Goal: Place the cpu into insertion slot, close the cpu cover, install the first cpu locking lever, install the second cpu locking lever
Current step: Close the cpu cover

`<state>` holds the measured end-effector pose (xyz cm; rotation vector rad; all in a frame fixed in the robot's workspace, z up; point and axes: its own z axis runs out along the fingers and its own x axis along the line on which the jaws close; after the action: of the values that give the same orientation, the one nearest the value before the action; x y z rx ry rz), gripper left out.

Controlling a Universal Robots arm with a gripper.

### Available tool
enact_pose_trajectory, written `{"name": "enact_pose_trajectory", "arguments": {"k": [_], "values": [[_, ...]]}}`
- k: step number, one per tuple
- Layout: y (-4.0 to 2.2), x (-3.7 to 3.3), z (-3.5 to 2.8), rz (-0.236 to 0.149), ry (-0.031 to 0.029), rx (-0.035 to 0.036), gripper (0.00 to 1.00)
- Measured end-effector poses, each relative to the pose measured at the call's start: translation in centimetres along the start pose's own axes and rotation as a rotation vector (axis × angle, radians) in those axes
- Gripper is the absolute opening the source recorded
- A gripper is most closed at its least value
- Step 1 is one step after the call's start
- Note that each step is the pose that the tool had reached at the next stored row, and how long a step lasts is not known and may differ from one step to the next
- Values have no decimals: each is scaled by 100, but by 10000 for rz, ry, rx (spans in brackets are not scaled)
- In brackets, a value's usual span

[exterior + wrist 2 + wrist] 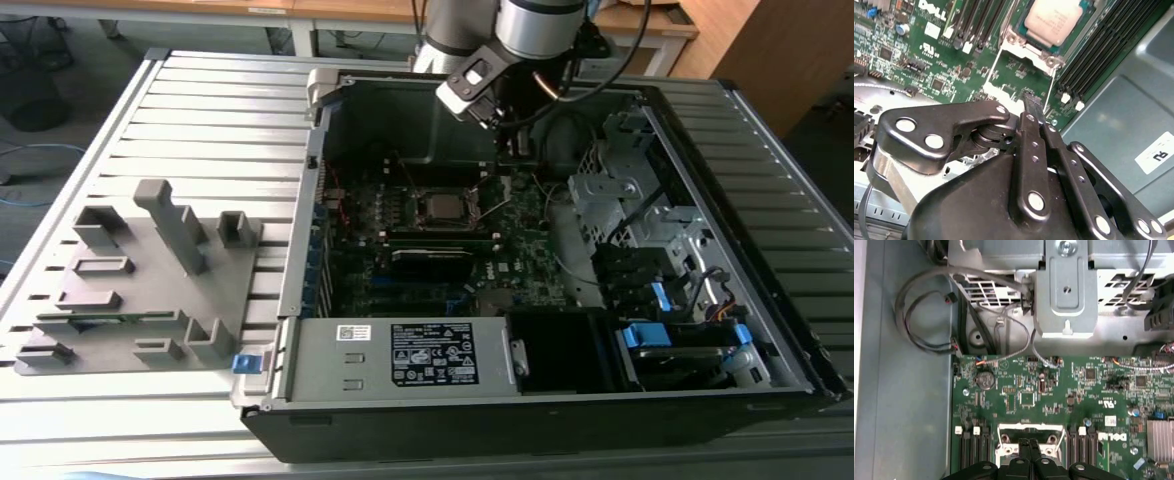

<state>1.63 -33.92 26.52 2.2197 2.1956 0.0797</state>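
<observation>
The cpu [1056, 19], a flat silver-grey square, lies in the insertion slot [1010, 36] on the green motherboard. The cpu cover [1026, 47], a silvery frame, lies flat around it. In the exterior view the cpu [442, 207] sits mid-board inside the open computer case. My gripper [1030, 99] hangs a little beside the slot, over a raised metal locking lever. Its two black fingers [1024, 446] are pressed together with nothing between them. In the exterior view my gripper [514, 158] is above and to the right of the slot, toward the drive cage.
Long black memory slots [1104, 47] run along both sides of the socket. A metal drive cage [641, 200] and loose cables [929, 315] fill the case at the exterior view's right. The power supply [414, 355] sits in front. A grey fixture tray [134, 270] lies on the slatted table.
</observation>
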Motion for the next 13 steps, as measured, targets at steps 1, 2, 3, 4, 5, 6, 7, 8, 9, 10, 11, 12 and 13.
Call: {"name": "enact_pose_trajectory", "arguments": {"k": [1,2,3,4,5,6,7,8,9,10,11,12,13], "values": [[17,0,1,0,1,0,10],[34,1,3,0,1,0,10],[52,1,4,2,1,0,10],[68,1,5,2,1,0,10],[85,1,5,1,1,0,10],[103,1,7,1,1,0,10],[120,1,8,-1,1,0,10],[138,1,8,0,0,0,10],[157,1,10,1,0,0,10],[176,2,11,1,1,0,10],[194,2,12,1,1,0,10],[214,2,13,0,0,0,10],[232,2,14,0,0,0,10]]}}
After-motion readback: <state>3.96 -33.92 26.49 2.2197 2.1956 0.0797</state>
